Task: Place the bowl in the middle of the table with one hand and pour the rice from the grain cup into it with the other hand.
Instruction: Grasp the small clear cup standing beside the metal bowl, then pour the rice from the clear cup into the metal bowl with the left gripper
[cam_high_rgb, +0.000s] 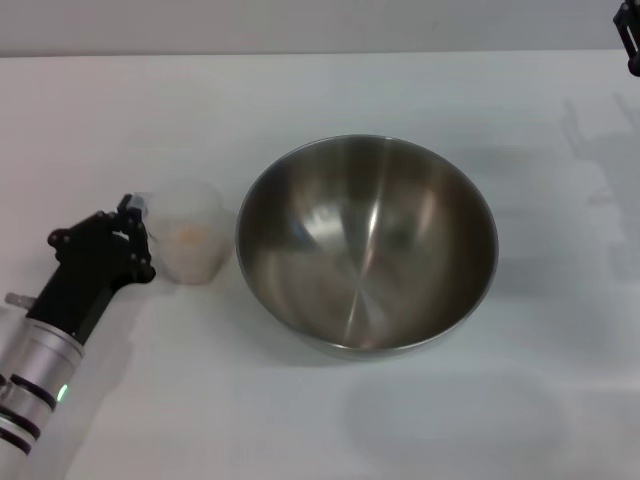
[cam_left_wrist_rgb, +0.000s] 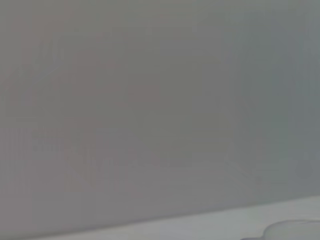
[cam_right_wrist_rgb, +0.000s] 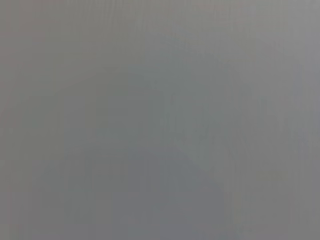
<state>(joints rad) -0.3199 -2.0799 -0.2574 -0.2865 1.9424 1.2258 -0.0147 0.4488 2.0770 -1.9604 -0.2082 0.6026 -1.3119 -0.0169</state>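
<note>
The left tool (cam_high_rgb: 128, 222), black and mounted on a silver wrist with a green light, lay low over the tabletop (cam_high_rgb: 330, 420) on the robot's left, its tip right at the near side of the grain cup (cam_high_rgb: 187, 232); its fingers were pressed on the cup's handle. The grain cup stood upright on the tabletop, translucent, with a pale beige patch of rice (cam_high_rgb: 186, 235) showing through its wall. Just beside the cup, to its right and very nearly touching it, sat the bowl (cam_high_rgb: 367, 245), a large shiny steel one, upright, roughly in the middle of the tabletop and with no grains visible inside. The right tool (cam_high_rgb: 629, 42) showed only as a dark sliver at the far right corner of the head view, well apart from the bowl, and its state could not be made out. The left wrist view gave a grey blur with a strip of white surface; the right wrist view showed only grey.
</note>
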